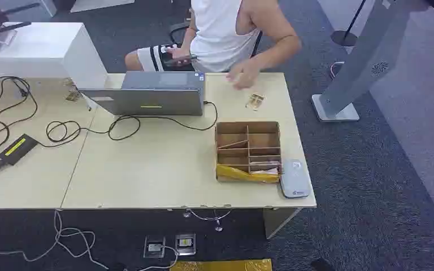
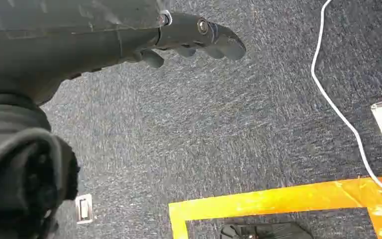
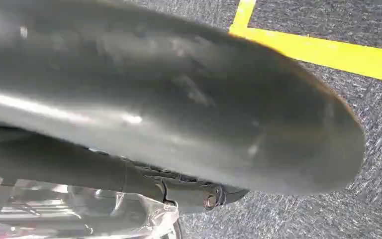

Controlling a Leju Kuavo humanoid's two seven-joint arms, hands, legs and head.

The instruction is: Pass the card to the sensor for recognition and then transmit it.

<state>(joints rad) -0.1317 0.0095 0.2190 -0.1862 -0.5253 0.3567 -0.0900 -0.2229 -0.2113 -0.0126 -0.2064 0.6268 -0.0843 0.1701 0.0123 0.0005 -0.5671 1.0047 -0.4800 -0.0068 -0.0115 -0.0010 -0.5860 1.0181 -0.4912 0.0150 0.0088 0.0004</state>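
Nothing is picked up yet: the left hand (image 2: 199,37) hangs empty, fingers loosely apart, far below the card (image 1: 255,101); the right hand's (image 3: 204,196) fingers I cannot tell. Next, reach up for it.

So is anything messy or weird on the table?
A bit. The card lies askew near the far edge, by a person's hand, not in the brown divided box. Black cables sprawl in loose loops across the table. Nothing looks spilled or broken.
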